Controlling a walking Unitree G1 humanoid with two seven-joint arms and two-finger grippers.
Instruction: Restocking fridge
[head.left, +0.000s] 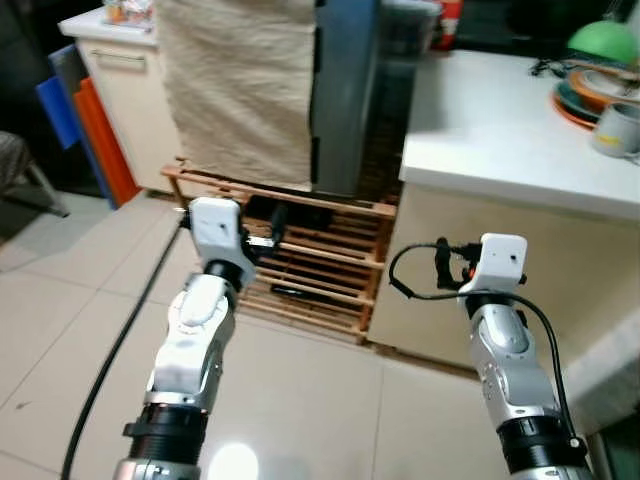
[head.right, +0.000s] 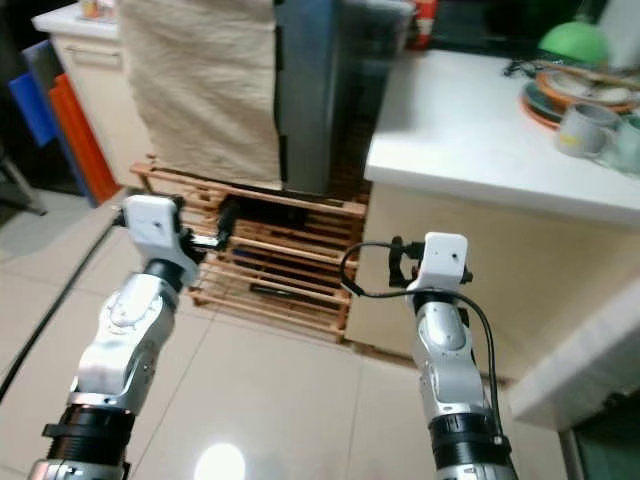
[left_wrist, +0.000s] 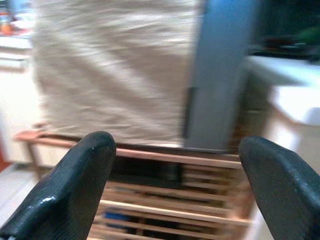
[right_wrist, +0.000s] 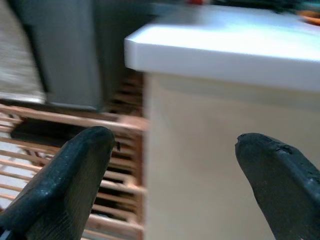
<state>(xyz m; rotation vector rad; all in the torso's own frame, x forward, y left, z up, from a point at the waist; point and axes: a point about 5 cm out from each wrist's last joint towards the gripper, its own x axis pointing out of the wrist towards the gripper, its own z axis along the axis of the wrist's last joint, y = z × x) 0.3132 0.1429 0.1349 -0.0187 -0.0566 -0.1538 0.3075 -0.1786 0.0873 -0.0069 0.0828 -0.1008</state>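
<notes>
Both claws released, empty, side by side. Fridge (head.left: 345, 90) stands upright ahead of the left claw (left_wrist: 175, 185), nearer it than the right claw (right_wrist: 172, 185), which faces the table (head.left: 500, 130).

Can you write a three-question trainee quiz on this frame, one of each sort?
1. True or false: the left gripper holds a bottle.
2. What hangs over the grey fridge? A) beige cloth B) red towel C) nothing
3. Fill in: the fridge stands on a wooden ____.

Key:
1. False; its fingers are apart and empty, as are the right gripper's.
2. A, the beige cloth.
3. Slatted rack, beside the white counter.
</notes>
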